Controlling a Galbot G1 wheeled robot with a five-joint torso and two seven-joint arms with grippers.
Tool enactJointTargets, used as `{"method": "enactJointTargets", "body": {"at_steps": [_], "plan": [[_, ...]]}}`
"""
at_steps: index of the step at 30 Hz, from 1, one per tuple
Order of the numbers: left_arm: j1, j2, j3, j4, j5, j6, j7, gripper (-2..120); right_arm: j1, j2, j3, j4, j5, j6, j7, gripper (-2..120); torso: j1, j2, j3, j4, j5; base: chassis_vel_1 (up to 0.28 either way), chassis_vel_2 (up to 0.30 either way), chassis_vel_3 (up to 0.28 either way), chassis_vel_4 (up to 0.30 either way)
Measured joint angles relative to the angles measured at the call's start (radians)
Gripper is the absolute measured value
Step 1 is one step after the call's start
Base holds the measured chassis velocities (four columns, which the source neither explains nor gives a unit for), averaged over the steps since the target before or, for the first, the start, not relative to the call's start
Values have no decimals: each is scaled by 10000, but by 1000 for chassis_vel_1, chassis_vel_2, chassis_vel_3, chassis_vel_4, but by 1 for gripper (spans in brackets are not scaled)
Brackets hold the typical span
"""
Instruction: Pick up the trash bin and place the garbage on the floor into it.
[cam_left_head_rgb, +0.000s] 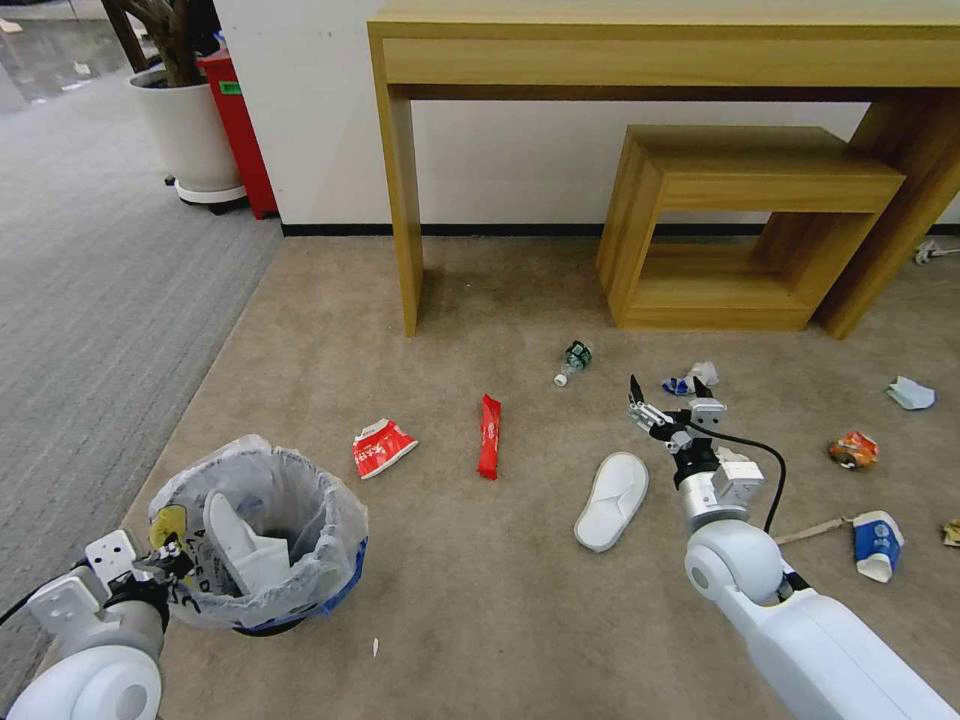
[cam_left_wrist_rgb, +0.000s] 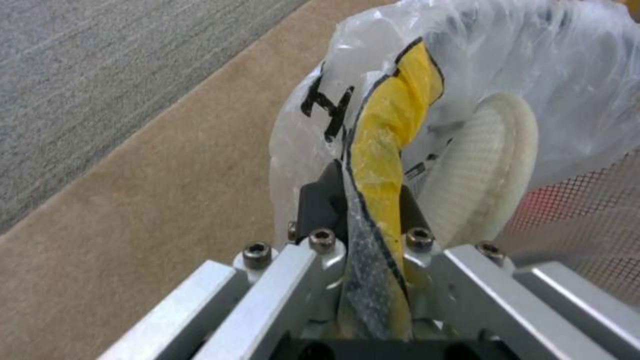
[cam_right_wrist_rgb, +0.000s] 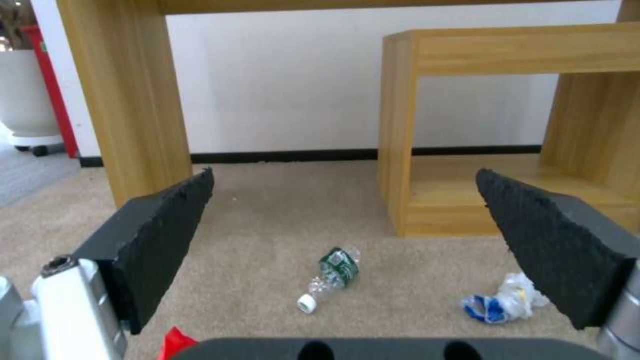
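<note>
Left gripper clamped on trash bin liner; right gripper wide open, empty, above near slipper. Lower squarely, pinch mid-sole.

Floor was beige-tan, beside grey ribbed carpet. Bin had a whitish translucent bag with blue edge, yellow patch and black lettering. Slipper white. Wrapper red; carton red and white. Bottle clear with green label, white cap. Cup blue-white. Desk light wood-grain.
</note>
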Motion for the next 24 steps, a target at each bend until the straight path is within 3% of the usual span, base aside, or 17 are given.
{"method": "enactJointTargets", "body": {"at_steps": [24], "plan": [[118,-59,39,-126,96,-63,14,3,-68,42,-231,196,163,180,-30,100,0,0,0,0,-1,-26,32,27,-27]]}}
